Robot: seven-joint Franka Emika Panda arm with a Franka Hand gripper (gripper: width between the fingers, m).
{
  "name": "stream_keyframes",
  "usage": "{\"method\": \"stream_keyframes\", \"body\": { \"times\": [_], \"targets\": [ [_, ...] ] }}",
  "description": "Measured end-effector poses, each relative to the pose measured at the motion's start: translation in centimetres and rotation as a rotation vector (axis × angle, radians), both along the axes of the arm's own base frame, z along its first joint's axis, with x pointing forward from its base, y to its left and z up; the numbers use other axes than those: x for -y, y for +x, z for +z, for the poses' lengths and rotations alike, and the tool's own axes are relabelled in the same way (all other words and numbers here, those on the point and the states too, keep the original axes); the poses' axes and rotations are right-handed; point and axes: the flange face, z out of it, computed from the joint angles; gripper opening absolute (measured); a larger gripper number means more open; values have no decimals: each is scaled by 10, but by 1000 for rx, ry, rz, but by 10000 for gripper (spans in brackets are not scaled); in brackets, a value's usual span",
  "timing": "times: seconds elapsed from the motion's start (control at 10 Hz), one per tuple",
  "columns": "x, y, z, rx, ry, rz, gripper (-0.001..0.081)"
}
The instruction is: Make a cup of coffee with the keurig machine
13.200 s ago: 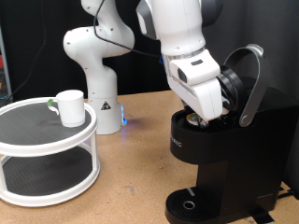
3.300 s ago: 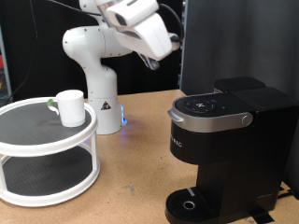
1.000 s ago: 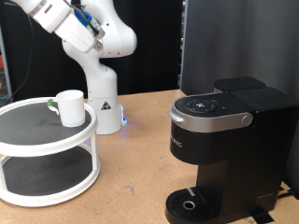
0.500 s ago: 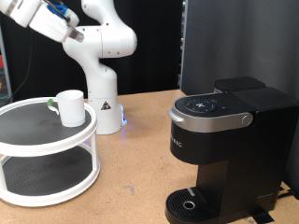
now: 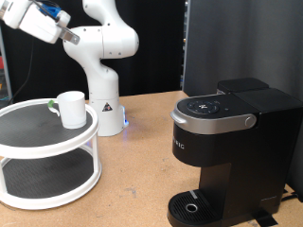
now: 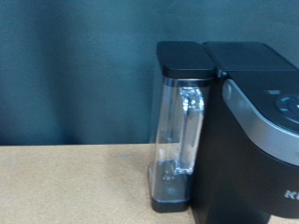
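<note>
Exterior view: I see my arm's hand, carrying the end effector (image 5: 28, 19), raised at about 10 o'clock in the frame, high above the two-tier rack (image 5: 47, 151). Compared with half a second ago it has shifted slightly further toward the frame's left edge; a second ago it sat nearer the arm's white column, and some three seconds ago it was up near 12 o'clock. Its fingers do not show clearly, so I cannot tell whether they are spread or pressed together, and nothing is visibly held.

The cup (image 5: 70, 108) stands upright on the rack's upper tier at about 9 o'clock, unmoved across all earlier frames, well apart from the hand above it.

The keurig (image 5: 227, 142) stands on the tabletop (image 5: 142, 180) at about 4 o'clock with its lid down; thirteen seconds ago the lid was raised and the hand was at its opening.

Wrist view: the keurig's (image 6: 257, 131) dark body and its clear water tank (image 6: 177, 135) stand on the tabletop against a dark backdrop; the fingers are out of frame here.
</note>
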Motion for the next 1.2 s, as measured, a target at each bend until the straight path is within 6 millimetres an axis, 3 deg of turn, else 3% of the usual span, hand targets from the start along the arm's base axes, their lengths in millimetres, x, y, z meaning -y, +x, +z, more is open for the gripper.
{"method": "stream_keyframes", "body": {
  "times": [0.7, 1.2],
  "targets": [
    [45, -54, -14, -8, 33, 75, 7],
    [58, -73, -13, -16, 42, 116, 7]
  ]
}}
